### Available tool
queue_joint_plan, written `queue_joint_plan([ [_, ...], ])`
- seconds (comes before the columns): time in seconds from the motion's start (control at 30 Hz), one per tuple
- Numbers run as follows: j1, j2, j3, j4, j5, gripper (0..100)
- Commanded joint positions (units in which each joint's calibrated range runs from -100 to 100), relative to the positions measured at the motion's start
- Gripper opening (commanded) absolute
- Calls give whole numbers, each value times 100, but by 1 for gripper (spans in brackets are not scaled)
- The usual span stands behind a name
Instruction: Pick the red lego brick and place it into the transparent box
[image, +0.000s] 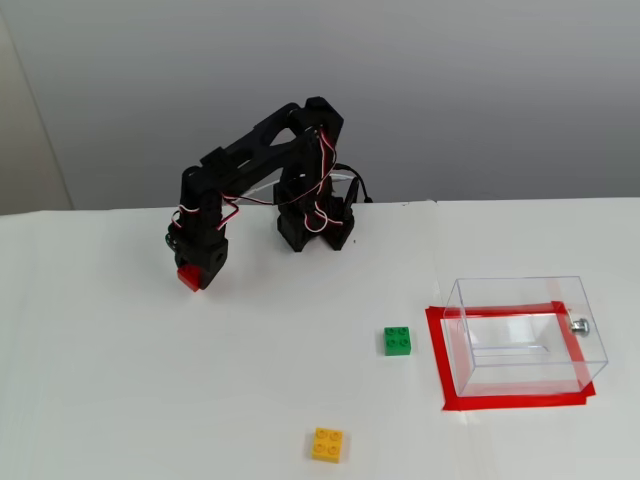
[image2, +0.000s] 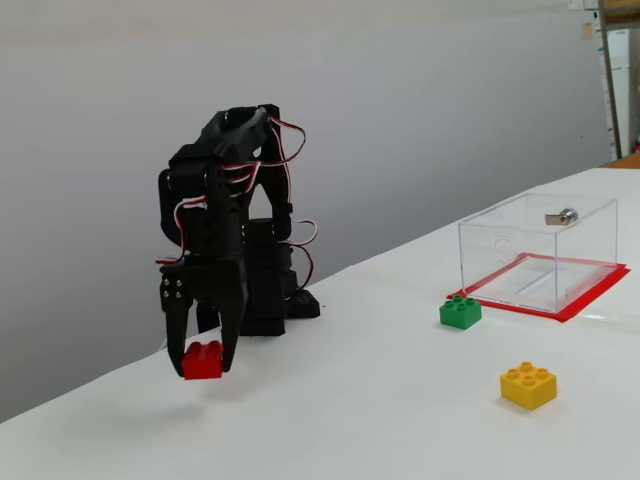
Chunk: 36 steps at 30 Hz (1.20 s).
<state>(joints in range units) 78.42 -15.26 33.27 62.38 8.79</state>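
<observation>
Red lego brick (image2: 203, 360) looks light, stiff and hard, with smooth sides that could slip, so flat opposite walls are the sensible place to pinch. It hangs clear of the tabletop, toward the far left part of the table in both fixed views, clamped between the two fingers of the gripper (image2: 205, 362), which are closed onto it. The transparent box (image: 525, 335) sits on a red tape rectangle (image: 515, 400) near the right edge, open at the top. A green brick (image: 398, 341) and a yellow brick (image: 328, 444) lie between, well apart, leaving room to pass above them.
</observation>
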Motion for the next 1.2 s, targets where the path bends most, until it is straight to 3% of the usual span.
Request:
queue_joint_plan([
  [0.0,-326,-446,-733,489,-8,12],
  [0.33,-1376,-446,-2803,1830,-243,12],
  [0.6,-2019,-472,-3671,1864,-1005,12],
  [0.87,-3128,-548,-3969,1873,-1135,12],
  [1.17,-5117,-548,-4376,1864,-1130,12],
])
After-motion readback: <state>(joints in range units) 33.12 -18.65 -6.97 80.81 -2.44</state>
